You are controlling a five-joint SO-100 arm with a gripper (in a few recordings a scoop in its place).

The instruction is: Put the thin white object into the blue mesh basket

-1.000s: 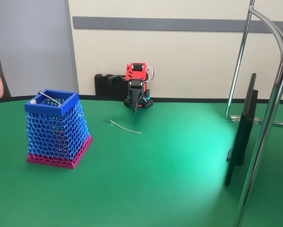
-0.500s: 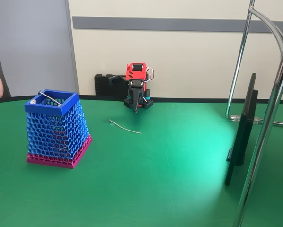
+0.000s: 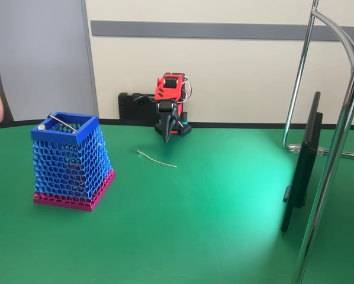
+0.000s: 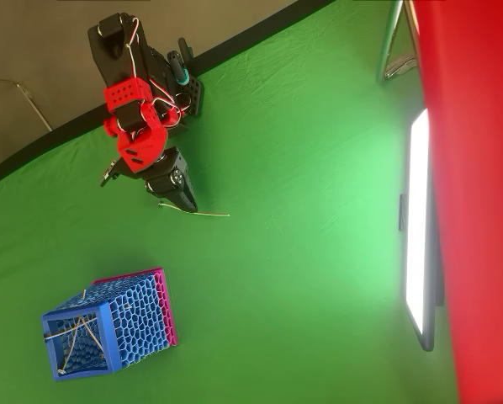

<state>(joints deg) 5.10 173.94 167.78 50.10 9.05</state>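
**A:** Where is the thin white object (image 3: 157, 158) just now?

**B:** Flat on the green tabletop (image 3: 212, 213), out in the open, between the arm's base and the blue mesh basket (image 3: 71, 161). In the fixed view it runs from upper left to lower right, gently curved. In the overhead view (image 4: 203, 212) both ends lie away from the tip of the gripper (image 4: 184, 202).

**A:** And the fingers, are they spread or together?

**B:** Together. In the fixed view the gripper (image 3: 166, 135) hangs pointing down near the base as one dark taper, and from above it shows plainly beyond the red wrist. They hold nothing; the wire lies free on the cloth.

**A:** So the step in hand is the reach and pinch. How should it be done?

**B:** My judgement: spread the fingers first, then turn the wrist so they straddle the wire across its length, not along it. Aim near the middle, where the curve may lift it slightly off the surface. Come down until the tips touch the tabletop, or the wire will slip under them.

**A:** Anything to mind at the basket?

**B:** A grey rod (image 3: 62, 122) already leans across its open top. The wire should go in end-first, clear of that rod and the solid blue rim.
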